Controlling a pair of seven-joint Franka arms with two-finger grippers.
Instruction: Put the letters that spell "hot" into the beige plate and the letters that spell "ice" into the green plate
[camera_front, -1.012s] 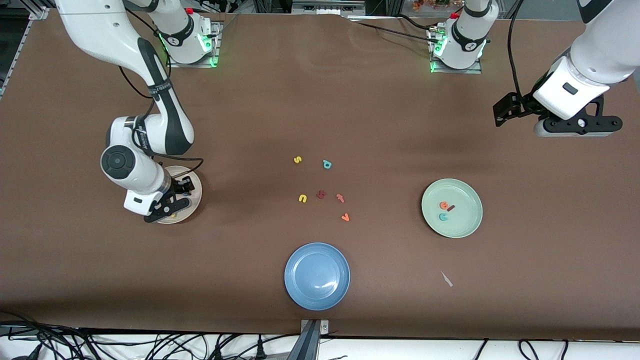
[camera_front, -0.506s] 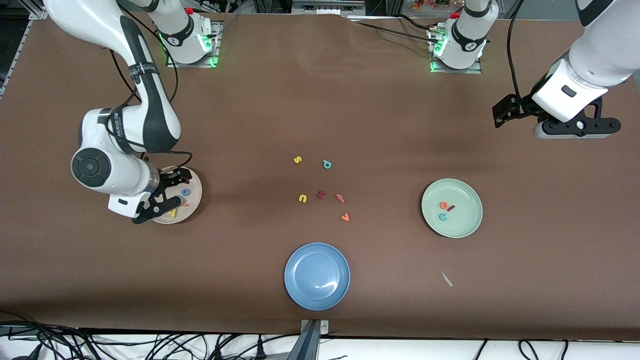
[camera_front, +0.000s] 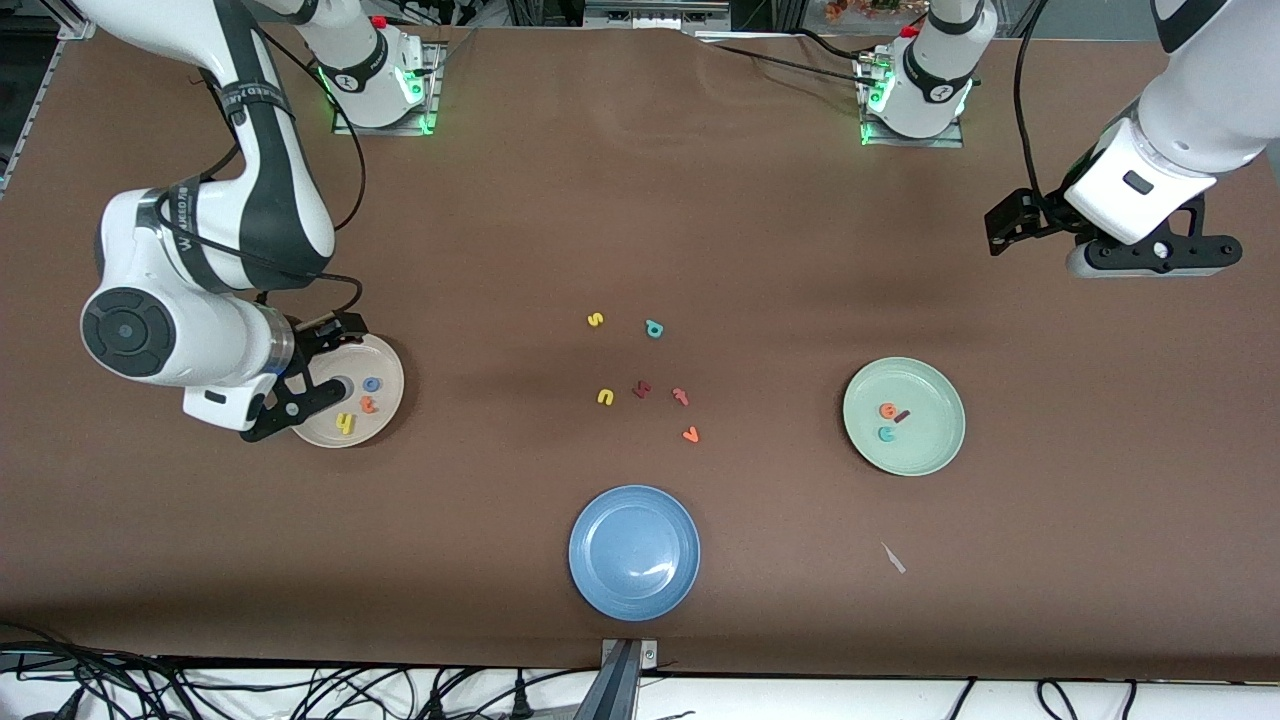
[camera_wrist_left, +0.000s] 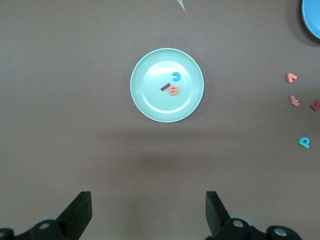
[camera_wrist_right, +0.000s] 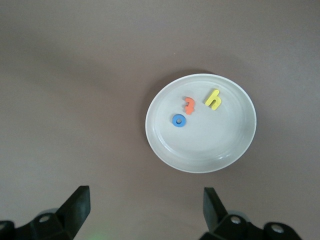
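Three letters, a yellow h (camera_front: 346, 423), a blue o (camera_front: 371, 384) and an orange t (camera_front: 368, 404), are seen in the beige plate (camera_front: 385, 420) at the right arm's end of the bench (camera_front: 480, 250). Over that plate's edge the right pincer (camera_front: 300, 385) is held with fingers apart. A red i (camera_front: 903, 414), orange e (camera_front: 887, 410) and teal c (camera_front: 886, 433) lie in the green plate (camera_front: 930, 450). Over bare bench at its own end, the left pincer (camera_front: 1150, 252) waits, spread wide. "FRANKA" lettering is partly readable on the right arm.

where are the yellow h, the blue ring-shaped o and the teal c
flat yellow letter h (camera_wrist_right: 213, 99), right wrist view, on its stem
flat blue ring-shaped letter o (camera_wrist_right: 175, 122), right wrist view, on the ring's band
flat teal letter c (camera_front: 884, 434), front view, on its curve
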